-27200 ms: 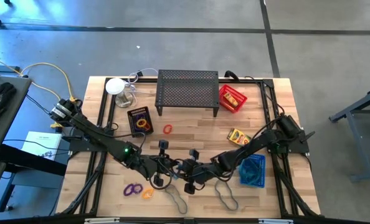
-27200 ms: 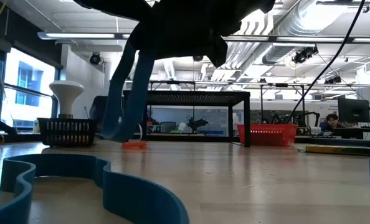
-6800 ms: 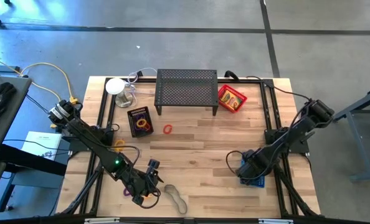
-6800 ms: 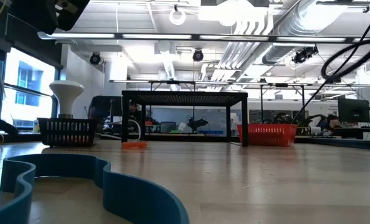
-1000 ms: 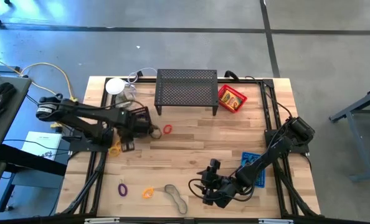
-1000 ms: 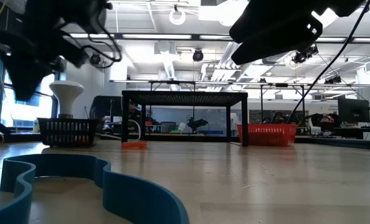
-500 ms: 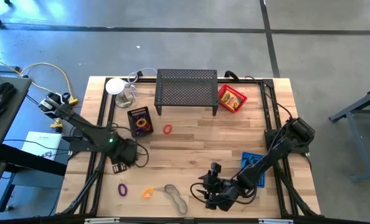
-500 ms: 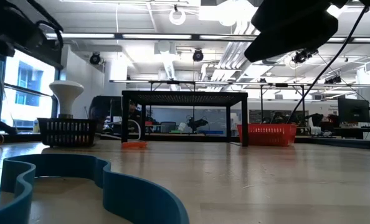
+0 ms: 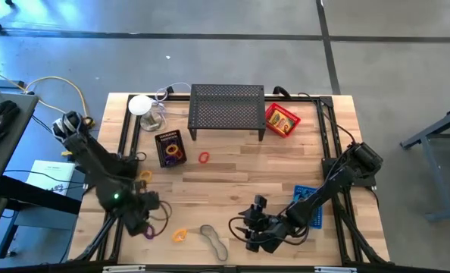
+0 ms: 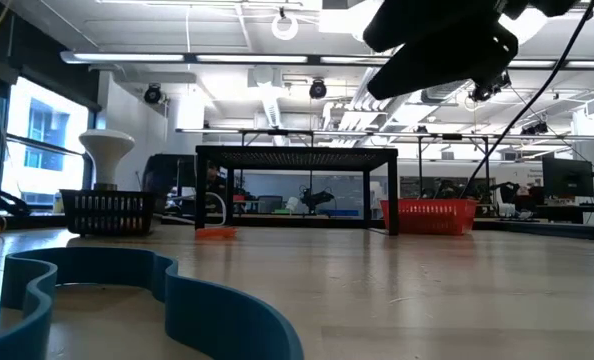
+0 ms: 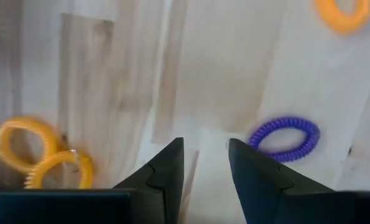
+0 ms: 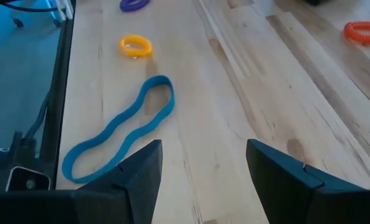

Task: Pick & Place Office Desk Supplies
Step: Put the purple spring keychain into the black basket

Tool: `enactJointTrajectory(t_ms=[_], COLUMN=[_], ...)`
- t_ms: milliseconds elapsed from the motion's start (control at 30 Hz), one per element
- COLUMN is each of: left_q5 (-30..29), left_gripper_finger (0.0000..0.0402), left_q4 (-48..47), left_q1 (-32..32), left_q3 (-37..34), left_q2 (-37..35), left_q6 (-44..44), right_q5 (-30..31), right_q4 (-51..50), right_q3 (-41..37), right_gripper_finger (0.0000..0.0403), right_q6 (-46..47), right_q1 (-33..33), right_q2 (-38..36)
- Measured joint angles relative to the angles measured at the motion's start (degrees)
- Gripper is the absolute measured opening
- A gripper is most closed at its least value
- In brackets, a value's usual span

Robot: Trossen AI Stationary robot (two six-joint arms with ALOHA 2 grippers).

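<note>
The wooden tabletop carries everything. Left gripper, released and empty, hovers with a purple coiled ring just beside one finger and two yellow coiled rings further off. Right gripper, also released and empty, faces a long blue wavy loop near it, with a small orange ring beyond.

Pale planked wood table, matt; perforated black metal stand; ribbed purple coil ring
</note>
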Motion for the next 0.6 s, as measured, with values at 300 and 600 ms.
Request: enactJointTrajectory(t_ms=[300,600], left_q5=[-1.7,-2.1], left_gripper_finger=[0.0121,0.0154], left_q4=[4.5,14.6], left_q1=[-6.5,-7.6], left_q3=[0.0,0.0], left_q2=[9.7,11.9], left_q6=[-5.2,-10.8], right_q5=[0.0,0.0], right_q4=[4.4,8.0], right_q3=[0.0,0.0], right_gripper_finger=[0.022,0.022], right_q6=[1.4,1.2], right_q1=[2.5,4.1], right_q2=[0.0,0.0])
